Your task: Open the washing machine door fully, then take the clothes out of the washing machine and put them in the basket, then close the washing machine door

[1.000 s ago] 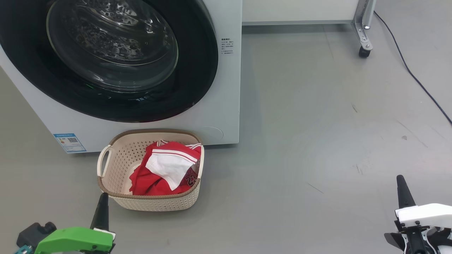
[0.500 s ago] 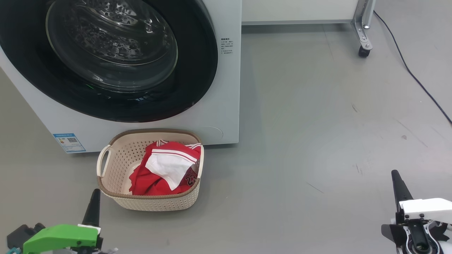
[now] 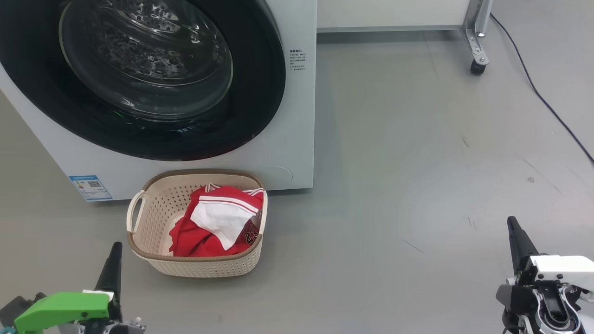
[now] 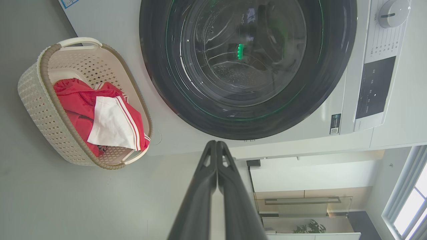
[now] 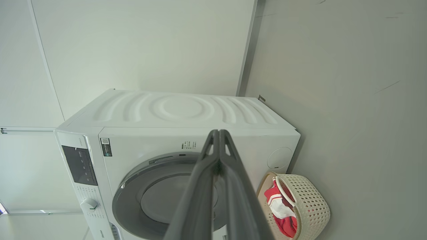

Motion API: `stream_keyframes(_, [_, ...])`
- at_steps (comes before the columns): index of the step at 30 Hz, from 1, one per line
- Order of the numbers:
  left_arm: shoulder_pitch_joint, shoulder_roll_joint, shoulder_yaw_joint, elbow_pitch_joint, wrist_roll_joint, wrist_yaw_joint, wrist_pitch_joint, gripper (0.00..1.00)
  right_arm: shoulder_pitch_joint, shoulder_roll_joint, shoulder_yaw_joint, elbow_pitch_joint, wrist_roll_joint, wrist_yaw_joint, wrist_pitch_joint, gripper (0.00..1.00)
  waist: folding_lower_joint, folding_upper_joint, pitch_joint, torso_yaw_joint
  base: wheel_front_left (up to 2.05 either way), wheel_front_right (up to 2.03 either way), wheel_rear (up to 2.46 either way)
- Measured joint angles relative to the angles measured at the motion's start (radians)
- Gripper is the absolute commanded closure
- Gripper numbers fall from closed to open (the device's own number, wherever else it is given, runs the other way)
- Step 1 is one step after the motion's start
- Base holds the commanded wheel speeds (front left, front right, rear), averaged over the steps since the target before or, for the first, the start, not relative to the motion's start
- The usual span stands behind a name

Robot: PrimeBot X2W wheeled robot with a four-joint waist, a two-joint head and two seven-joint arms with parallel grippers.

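Note:
The washing machine (image 3: 297, 139) fills the upper left of the head view, its black-rimmed glass door (image 3: 144, 74) lying flush against the front. On the floor before it stands the cream basket (image 3: 139, 241), holding the red jersey and the red-and-white garment (image 3: 218, 222). My left gripper (image 3: 113, 260) is low at the left, beside the basket's near left corner, fingers together and holding nothing. My right gripper (image 3: 515, 236) is low at the right, far from the basket, also shut and empty. The left wrist view shows the door (image 4: 247, 66) and the basket (image 4: 40, 100); the right wrist view shows the machine (image 5: 186, 113).
Bare grey floor spreads to the right of the machine. A metal frame leg on a castor (image 3: 477, 67) stands at the back right, and a black cable (image 3: 543, 97) runs along the floor beyond it. A white wall panel sits behind.
Both grippers have moved slightly up in the head view, away from its lower edge, the left one also sliding left, the right one shifting slightly left. Basket, clothes and door are unchanged.

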Motion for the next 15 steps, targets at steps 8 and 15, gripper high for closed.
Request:
stream_keyframes(8, [-0.009,0.001,0.013,0.006,-0.053,-0.008,0.015,1.00,-0.012,0.008,-0.008,0.006,0.060,0.008,0.017,1.00,0.0000,0.0000,0.000,0.000,0.00,0.00,0.00])
stream_keyframes(15, [-0.010,0.001,0.015,0.006,-0.053,-0.008,0.015,1.00,-0.012,0.008,-0.008,0.006,0.060,0.008,0.017,1.00,0.0000,0.0000,0.000,0.000,0.00,0.00,0.00])
